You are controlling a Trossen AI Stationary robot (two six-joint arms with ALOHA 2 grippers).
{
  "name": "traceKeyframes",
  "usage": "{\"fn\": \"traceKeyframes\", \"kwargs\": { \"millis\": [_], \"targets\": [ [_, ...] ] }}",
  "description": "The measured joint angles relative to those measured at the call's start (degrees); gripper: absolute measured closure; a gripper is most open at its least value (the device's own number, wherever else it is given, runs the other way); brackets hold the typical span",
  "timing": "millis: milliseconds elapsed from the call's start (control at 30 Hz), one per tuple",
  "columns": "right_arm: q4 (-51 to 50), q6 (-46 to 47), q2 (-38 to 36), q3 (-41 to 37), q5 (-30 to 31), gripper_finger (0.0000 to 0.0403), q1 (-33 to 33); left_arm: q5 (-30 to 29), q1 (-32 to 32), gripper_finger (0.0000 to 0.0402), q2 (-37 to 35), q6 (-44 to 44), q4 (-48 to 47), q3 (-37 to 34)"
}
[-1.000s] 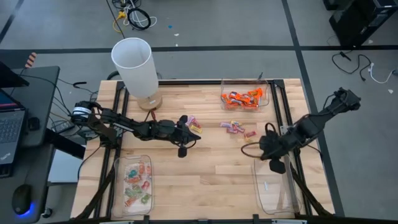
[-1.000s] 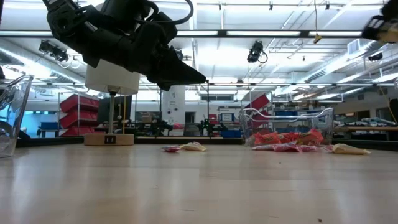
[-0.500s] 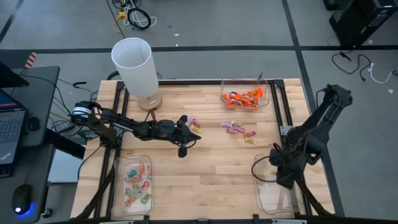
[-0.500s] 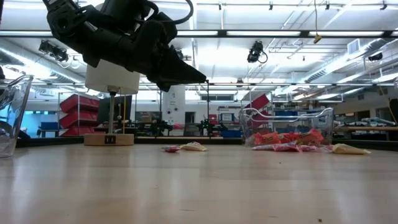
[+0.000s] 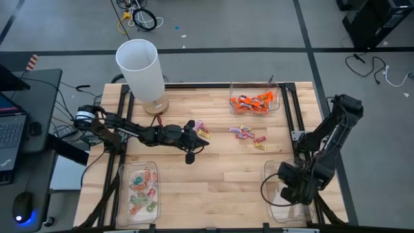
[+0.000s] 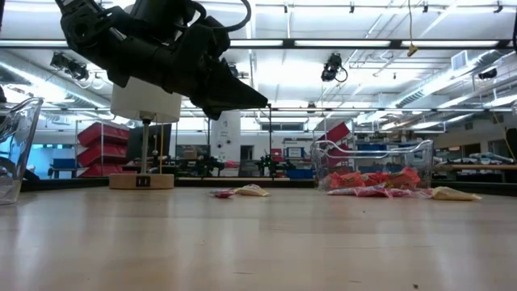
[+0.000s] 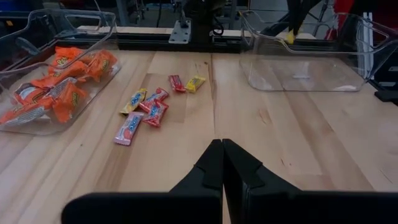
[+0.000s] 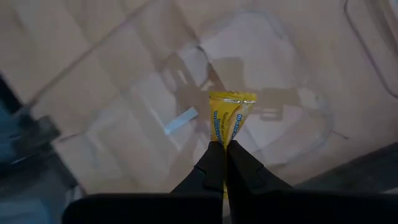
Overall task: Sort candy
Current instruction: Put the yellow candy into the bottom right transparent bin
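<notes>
Left arm: stretched low across the table from its left edge toward the middle; left gripper [image 5: 191, 144] hangs above the wood, fingers [image 7: 214, 163] pressed together, nothing between them.
Right arm: folded back along the table's right side, wrist pointing down; right gripper [image 5: 289, 188] pinches 1 yellow candy [image 8: 227, 122] by its end.

Left gripper [image 6: 257, 103] above table [image 6: 258, 242]; candy [image 6: 242, 191] beyond; tray [image 6: 371, 166] holds orange sweets.

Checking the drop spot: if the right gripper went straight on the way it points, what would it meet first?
Probably the floor of the clear tray below; the right gripper, shut on a yellow candy, points down into it.
</notes>
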Motion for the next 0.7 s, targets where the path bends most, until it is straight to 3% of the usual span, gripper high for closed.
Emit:
{"fn": "traceKeyframes", "kwargs": {
  "millis": [400, 700],
  "targets": [
    [1.48, 3.65, 6.23, -0.59, 2.94, 0.0403, 3.35, 0.02, -0.21, 0.0400, 0.00, 0.12, -0.07, 0.00],
    [8.89, -2.01, 2.58, -11.36, 4.01, 0.0403, 3.35, 0.02, -0.21, 0.0400, 0.00, 0.16, -0.11, -0.02]
  ]
}}
